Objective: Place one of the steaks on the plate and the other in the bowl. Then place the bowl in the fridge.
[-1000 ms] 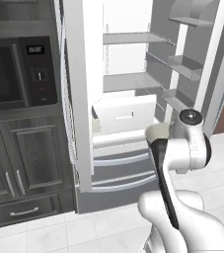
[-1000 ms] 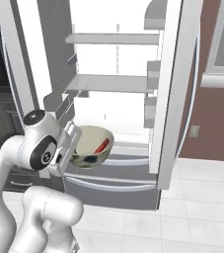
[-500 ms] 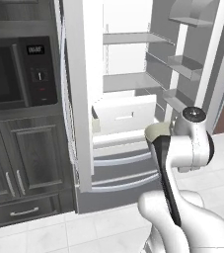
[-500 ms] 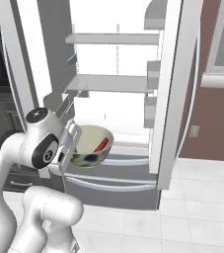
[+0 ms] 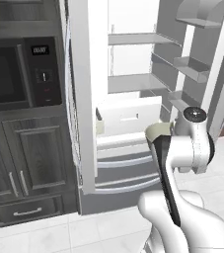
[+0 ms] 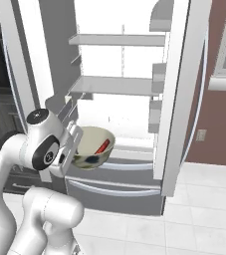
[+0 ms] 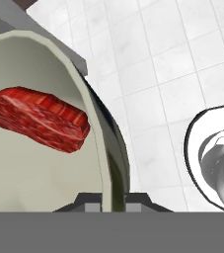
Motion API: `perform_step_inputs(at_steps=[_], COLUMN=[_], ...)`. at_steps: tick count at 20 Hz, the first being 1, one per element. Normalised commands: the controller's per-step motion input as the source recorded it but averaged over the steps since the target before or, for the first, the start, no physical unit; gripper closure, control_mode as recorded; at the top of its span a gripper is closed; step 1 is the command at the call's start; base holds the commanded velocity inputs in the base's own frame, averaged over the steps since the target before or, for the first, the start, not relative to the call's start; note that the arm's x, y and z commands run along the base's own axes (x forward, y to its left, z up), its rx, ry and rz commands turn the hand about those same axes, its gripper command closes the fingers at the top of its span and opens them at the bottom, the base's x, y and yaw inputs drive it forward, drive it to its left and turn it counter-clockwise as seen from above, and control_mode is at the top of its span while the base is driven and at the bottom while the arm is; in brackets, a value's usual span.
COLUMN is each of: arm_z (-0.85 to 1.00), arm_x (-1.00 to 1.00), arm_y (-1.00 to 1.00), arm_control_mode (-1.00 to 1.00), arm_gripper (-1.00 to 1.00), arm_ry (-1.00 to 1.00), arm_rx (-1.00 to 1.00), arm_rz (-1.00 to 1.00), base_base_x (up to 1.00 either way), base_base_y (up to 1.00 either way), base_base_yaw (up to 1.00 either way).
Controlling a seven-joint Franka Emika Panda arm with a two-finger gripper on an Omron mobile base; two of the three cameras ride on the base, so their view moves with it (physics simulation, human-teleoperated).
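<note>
One red steak lies in the bowl, pinched by its rim in the closed end effector before the open fridge; tilted so, the steak could slide out.

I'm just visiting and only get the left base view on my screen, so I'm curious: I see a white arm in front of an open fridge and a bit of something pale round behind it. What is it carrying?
Observer: A beige bowl, held up in front of the open fridge. The gripper is shut on the bowl's rim.
Operator: Is there anything in it?
Observer: Yes, a bright red steak lies inside against the bowl's wall.
Operator: Is the bowl level?
Observer: No, in the right base view it looks tipped, its opening turned partly sideways.
Operator: Is it on a shelf yet?
Observer: No, it hangs in the air outside the fridge, above the lower drawers.
</note>
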Motion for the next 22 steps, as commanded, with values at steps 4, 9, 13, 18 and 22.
perform_step_inputs(at_steps=[4,9,13,18,22], arm_z=[0.0,0.0,0.0,0.0,0.0], arm_x=[0.0,0.0,0.0,0.0,0.0], arm_y=[0.0,0.0,0.0,0.0,0.0], arm_control_mode=[1.0,1.0,1.0,1.0,1.0], arm_gripper=[1.0,1.0,1.0,1.0,1.0], arm_ry=[0.0,0.0,0.0,0.0,0.0], arm_rx=[0.0,0.0,0.0,0.0,0.0], arm_rz=[0.0,0.0,0.0,0.0,0.0], base_base_x=[0.45,0.35,0.12,0.0,0.39], base_base_y=[-0.14,-0.44,-0.78,-0.31,-0.01], base_base_yaw=[0.26,0.27,0.23,0.1,0.03])
